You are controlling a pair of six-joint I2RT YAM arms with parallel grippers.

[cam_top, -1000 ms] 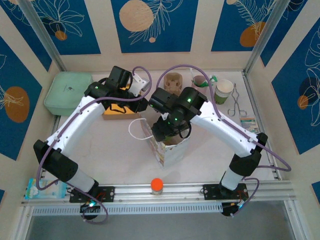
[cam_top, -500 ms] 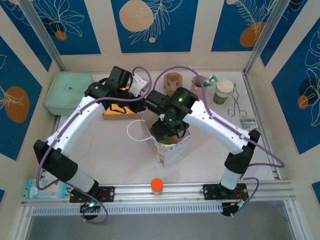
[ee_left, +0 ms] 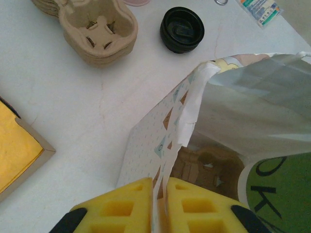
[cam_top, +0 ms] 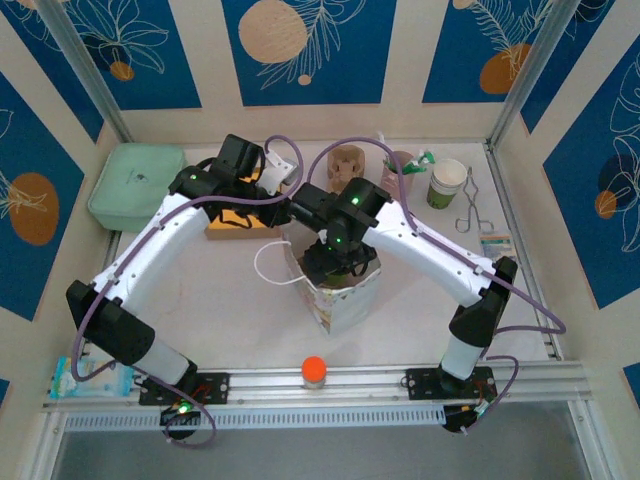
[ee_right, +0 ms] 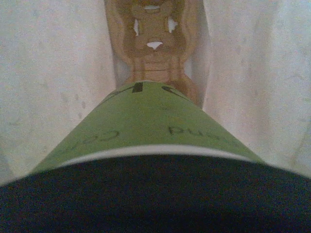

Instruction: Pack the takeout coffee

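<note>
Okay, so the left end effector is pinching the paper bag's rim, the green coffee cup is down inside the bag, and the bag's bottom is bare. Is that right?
Not quite: the bottom isn't bare. The right wrist view shows a brown pulp cup carrier lying there, below the takeout coffee cup. The rest stands: the left end effector pinches the paper bag at its rim.

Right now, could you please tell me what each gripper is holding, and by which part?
The left gripper pinches the paper bag by its top edge; right gripper holds the takeout coffee, seemingly near its lid.
</note>
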